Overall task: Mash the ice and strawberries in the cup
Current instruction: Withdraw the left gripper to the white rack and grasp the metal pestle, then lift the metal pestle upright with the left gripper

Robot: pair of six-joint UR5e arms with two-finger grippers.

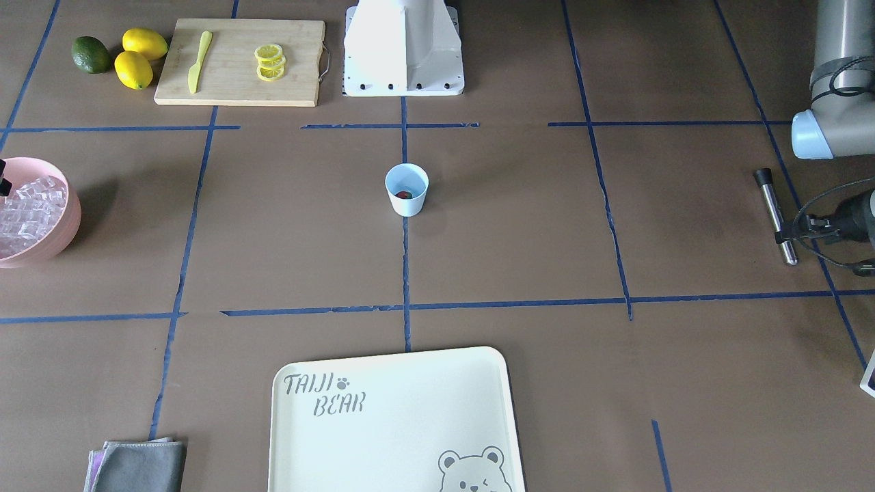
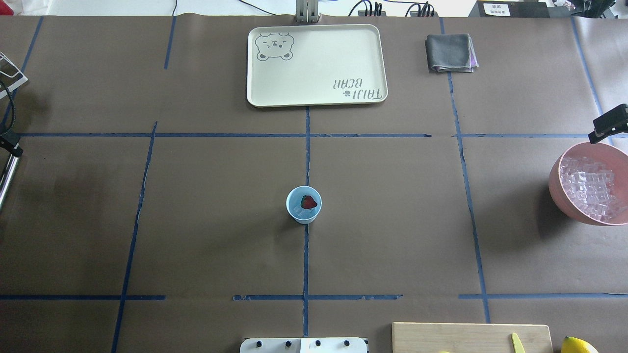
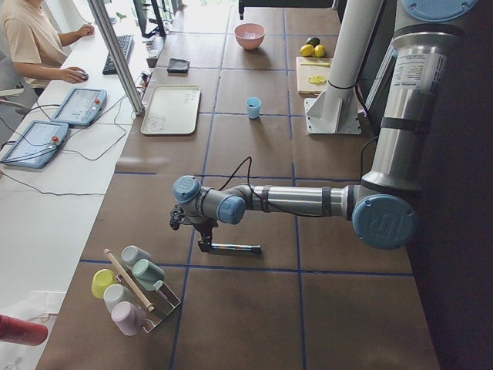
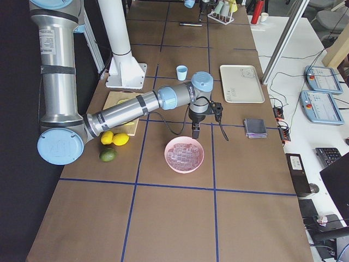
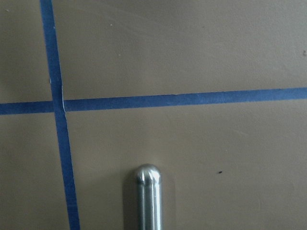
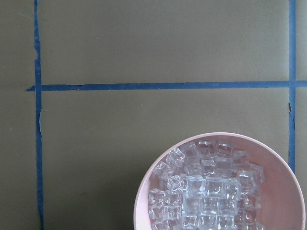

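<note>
The pale-blue cup (image 2: 296, 196) stands upright at the table's middle and also shows in the front view (image 1: 415, 198). One red strawberry (image 2: 308, 201) lies inside it, with clear ice (image 2: 297, 211) beside it. More ice (image 6: 206, 189) fills a pink bowl (image 2: 557, 184). My right gripper (image 2: 594, 137) hangs just above the bowl's far rim; its fingers are open and empty. My left gripper (image 1: 783, 238) is far from the cup at the table's left end. It is open above a metal muddler rod (image 1: 772, 205) that lies on the table (image 5: 148, 196).
A cream tray (image 2: 316, 63) and a folded grey cloth (image 2: 450, 52) lie on the far side. A cutting board (image 1: 239, 61) with lemon slices and a yellow knife, two lemons (image 1: 140, 55) and a lime lie near my base. A rack of cups (image 3: 131, 289) stands near my left gripper.
</note>
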